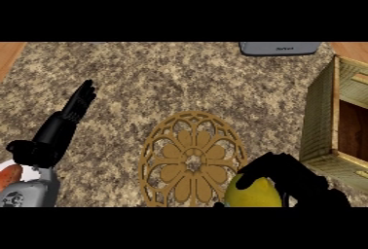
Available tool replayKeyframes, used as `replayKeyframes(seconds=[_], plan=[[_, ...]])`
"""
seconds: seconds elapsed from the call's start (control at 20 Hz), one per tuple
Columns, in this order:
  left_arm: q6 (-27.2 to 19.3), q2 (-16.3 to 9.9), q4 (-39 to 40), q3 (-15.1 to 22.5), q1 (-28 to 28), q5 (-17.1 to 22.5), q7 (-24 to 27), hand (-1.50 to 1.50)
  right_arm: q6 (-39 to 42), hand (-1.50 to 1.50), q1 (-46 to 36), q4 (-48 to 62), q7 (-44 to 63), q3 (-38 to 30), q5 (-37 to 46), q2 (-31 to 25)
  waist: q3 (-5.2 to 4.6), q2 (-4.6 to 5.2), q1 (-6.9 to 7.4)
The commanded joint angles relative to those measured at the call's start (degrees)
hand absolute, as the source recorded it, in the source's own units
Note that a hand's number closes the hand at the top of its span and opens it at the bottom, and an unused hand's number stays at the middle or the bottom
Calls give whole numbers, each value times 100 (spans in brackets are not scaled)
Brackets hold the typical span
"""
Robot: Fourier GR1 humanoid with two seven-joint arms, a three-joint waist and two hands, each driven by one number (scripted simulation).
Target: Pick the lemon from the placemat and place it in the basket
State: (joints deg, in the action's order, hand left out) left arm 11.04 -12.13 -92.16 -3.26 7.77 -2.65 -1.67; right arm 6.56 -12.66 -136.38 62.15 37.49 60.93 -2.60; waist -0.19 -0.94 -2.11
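The yellow lemon sits at the lower right rim of the round tan cut-out placemat, close to the view's bottom edge. My right hand is curled round the lemon from the right, with the thumb over its top, and hides part of its upper left. The basket, a box with woven sides and a dark wooden inside, stands at the right edge. My left hand rests open at the left, fingers straight and pointing up, away from the placemat.
A grey appliance lies at the counter's far edge, top right. The speckled stone counter spreads between the hands and the far edge. An orange-red object shows at the lower left edge beside my left forearm.
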Motion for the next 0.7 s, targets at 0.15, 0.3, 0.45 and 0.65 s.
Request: replayKeyframes(seconds=[0.15, 0.3, 0.45, 0.65], plan=[[107, -29, 155, 34, 36, -26, 110, 0, 1374, 150, -1052, -1109, 1039, -1232, 93, 107, 1, 50, 62], [-2, 26, 267, 35, -17, -150, 304, 0, 1639, 150, -1425, -1051, 1055, -1936, -205, 155, 4, 51, 67], [46, -27, 166, -34, 110, -39, 52, 0, 1997, 150, -2126, -701, 1051, -2738, -344, 109, 6, 44, 87], [34, 104, 276, 65, 98, -89, 247, 0, 1966, 150, -2855, -134, 560, -4150, -645, -182, 15, 67, 112]])
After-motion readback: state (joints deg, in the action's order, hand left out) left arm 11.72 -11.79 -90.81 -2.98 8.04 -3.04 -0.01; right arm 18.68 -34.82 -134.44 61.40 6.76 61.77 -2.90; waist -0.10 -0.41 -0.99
